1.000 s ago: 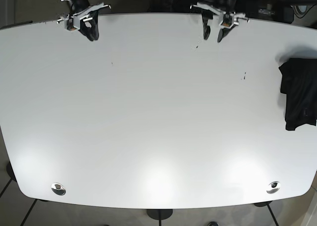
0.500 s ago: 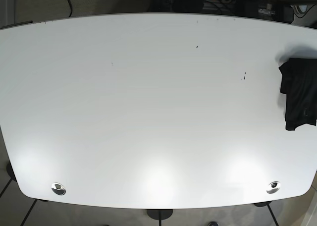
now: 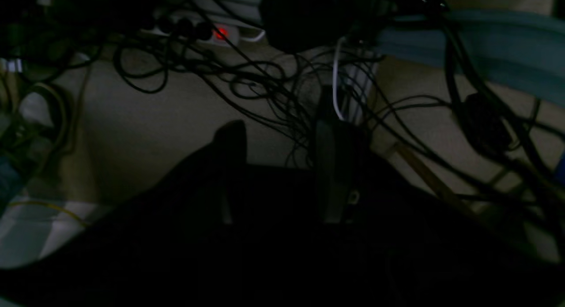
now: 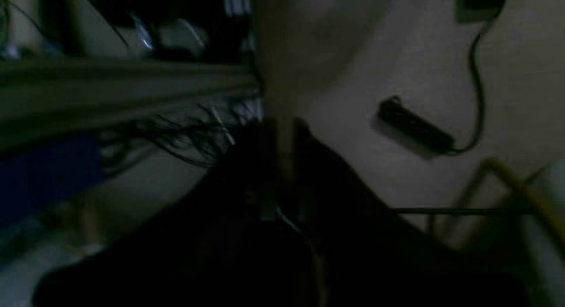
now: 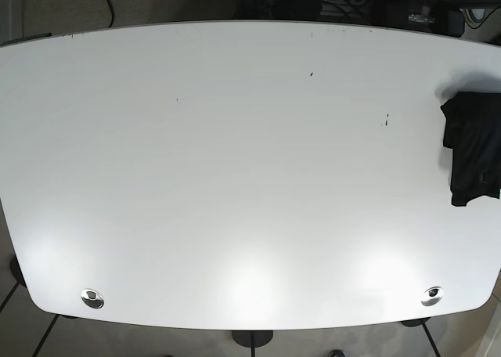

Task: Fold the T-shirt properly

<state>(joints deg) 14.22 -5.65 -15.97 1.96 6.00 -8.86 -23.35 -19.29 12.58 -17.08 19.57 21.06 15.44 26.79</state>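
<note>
T-shirt (image 5: 472,147), black, folded, at table (image 5: 235,177) edge

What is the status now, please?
Both grippers off the white table, states unreadable in dark wrist views. Black folded T-shirt at table's right edge, untouched. Nothing blocking it.

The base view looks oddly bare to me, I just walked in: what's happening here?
Nothing is being handled right now. A black T-shirt lies folded at the right edge of the white table, partly out of frame. Neither arm is over the table; both wrist cameras point at a dim floor strewn with cables. The left gripper shows there only as dark shapes. Folding looks done.
</note>
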